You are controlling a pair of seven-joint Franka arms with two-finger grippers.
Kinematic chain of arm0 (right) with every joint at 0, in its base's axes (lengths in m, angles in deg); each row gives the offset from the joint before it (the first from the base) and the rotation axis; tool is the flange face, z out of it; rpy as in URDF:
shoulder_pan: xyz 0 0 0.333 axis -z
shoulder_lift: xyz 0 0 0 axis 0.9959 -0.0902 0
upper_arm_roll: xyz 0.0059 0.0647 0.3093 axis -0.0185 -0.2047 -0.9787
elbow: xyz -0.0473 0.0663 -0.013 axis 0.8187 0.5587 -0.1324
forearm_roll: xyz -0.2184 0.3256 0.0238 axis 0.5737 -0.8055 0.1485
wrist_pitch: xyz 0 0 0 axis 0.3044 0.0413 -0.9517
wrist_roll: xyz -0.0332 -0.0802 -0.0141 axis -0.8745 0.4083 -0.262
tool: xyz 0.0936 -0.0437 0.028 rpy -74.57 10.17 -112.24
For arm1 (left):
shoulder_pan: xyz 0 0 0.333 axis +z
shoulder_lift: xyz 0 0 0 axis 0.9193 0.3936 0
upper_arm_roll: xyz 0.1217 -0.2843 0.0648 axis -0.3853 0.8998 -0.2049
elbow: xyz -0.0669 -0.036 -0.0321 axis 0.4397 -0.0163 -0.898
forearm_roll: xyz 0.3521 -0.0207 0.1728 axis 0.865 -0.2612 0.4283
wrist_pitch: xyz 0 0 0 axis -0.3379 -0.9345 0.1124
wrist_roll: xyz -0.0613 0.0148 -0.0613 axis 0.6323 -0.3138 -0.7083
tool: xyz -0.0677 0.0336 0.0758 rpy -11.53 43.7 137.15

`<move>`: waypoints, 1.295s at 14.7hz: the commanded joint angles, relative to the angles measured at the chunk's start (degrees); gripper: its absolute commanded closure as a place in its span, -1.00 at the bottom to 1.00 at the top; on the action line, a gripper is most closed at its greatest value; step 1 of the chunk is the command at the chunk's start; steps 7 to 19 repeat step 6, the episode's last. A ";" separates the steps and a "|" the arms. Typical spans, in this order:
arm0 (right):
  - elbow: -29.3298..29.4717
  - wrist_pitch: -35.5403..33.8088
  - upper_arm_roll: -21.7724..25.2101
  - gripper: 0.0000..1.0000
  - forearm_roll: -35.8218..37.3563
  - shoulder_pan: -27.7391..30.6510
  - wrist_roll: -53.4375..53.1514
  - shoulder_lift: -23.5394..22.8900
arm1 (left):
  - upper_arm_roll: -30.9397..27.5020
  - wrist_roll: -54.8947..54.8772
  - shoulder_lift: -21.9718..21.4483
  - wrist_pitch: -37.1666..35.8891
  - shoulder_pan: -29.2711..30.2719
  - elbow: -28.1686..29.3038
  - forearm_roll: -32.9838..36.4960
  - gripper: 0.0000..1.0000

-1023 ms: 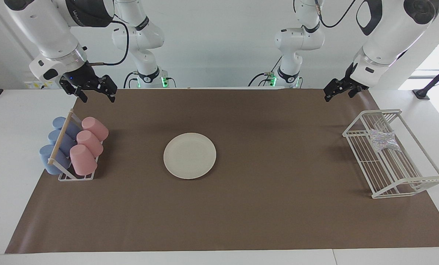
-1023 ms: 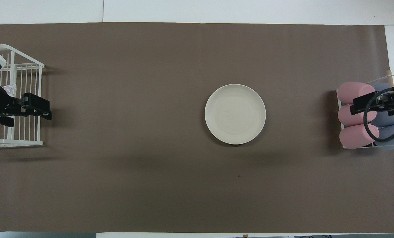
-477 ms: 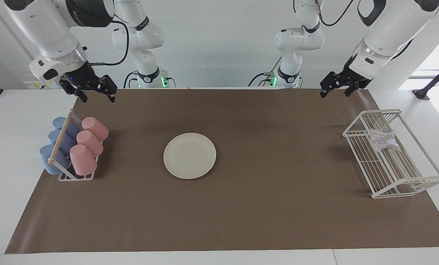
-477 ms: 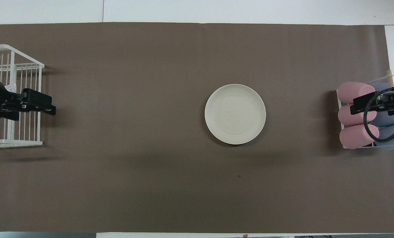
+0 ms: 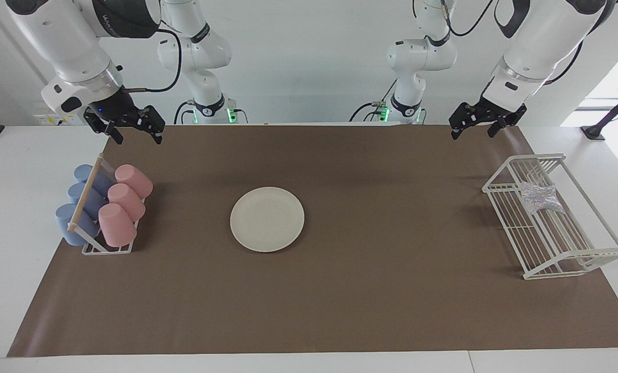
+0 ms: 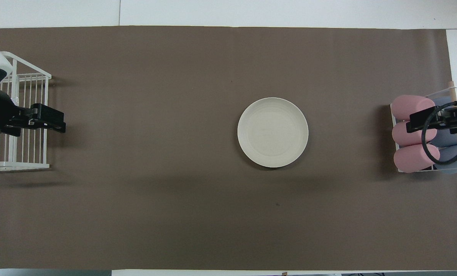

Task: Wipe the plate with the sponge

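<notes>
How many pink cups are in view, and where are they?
3. All lie in the cup rack at the right arm's end of the table: one nearest the robots, one in the middle, one farthest. None appears hidden.

The plate lies flat on the brown mat of the counter. The sponge rests in the white wire rack. Both tools, left and right, hang open above the mat's edge.
</notes>
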 commanded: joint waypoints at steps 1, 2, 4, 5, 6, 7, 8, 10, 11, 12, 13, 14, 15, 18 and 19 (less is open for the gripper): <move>-0.74 1.02 -0.19 -1.00 0.86 0.10 1.67 0.83 | -0.14 -0.36 -0.41 1.24 0.55 0.71 0.71 -1.00; -0.74 1.02 -0.19 -1.00 0.86 0.10 1.67 0.83 | -0.23 -0.27 -0.50 1.50 0.55 0.80 0.71 -1.00; -0.74 1.02 -0.19 -1.00 0.86 0.10 1.67 0.83 | -0.23 -0.18 -0.59 1.15 0.64 0.80 0.71 -1.00; -0.74 1.02 -0.19 -1.00 0.86 0.10 1.67 0.83 | -0.23 -0.18 -0.50 1.24 0.64 0.80 0.71 -1.00; -0.74 1.02 -0.19 -1.00 0.86 0.10 1.67 0.83 | -0.23 -0.18 -0.50 1.24 0.64 0.80 0.62 -1.00; -0.74 1.02 -0.19 -1.00 0.86 0.10 1.67 0.83 | -0.23 -0.18 -0.50 1.24 0.64 0.80 0.62 -1.00; -0.74 1.02 -0.19 -1.00 0.86 0.10 1.67 0.83 | -0.23 -0.18 -0.50 1.24 0.64 0.80 0.62 -1.00; -0.74 1.02 -0.19 -1.00 0.86 0.10 1.67 0.83 | -0.23 -0.18 -0.50 1.24 0.64 0.80 0.62 -1.00; -0.74 1.02 -0.19 -1.00 0.86 0.10 1.67 0.83 | -0.23 -0.18 -0.50 1.24 0.64 0.80 0.62 -1.00; -0.74 1.02 -0.19 -1.00 0.86 0.10 1.67 0.83 | -0.23 -0.18 -0.50 1.24 0.64 0.80 0.62 -1.00; -0.74 1.02 -0.19 -1.00 0.86 0.10 1.67 0.83 | -0.23 -0.18 -0.50 1.24 0.64 0.80 0.62 -1.00; -0.74 1.02 -0.19 -1.00 0.86 0.10 1.67 0.83 | -0.23 -0.18 -0.50 1.24 0.64 0.80 0.62 -1.00; -0.74 1.02 -0.19 -1.00 0.86 0.10 1.67 0.83 | -0.23 -0.18 -0.50 1.24 0.64 0.80 0.62 -1.00; -0.74 1.02 -0.19 -1.00 0.86 0.10 1.67 0.83 | -0.23 -0.18 -0.50 1.24 0.64 0.80 0.62 -1.00; -0.74 1.02 -0.19 -1.00 0.86 0.10 1.67 0.83 | -0.23 -0.18 -0.50 1.24 0.64 0.80 0.62 -1.00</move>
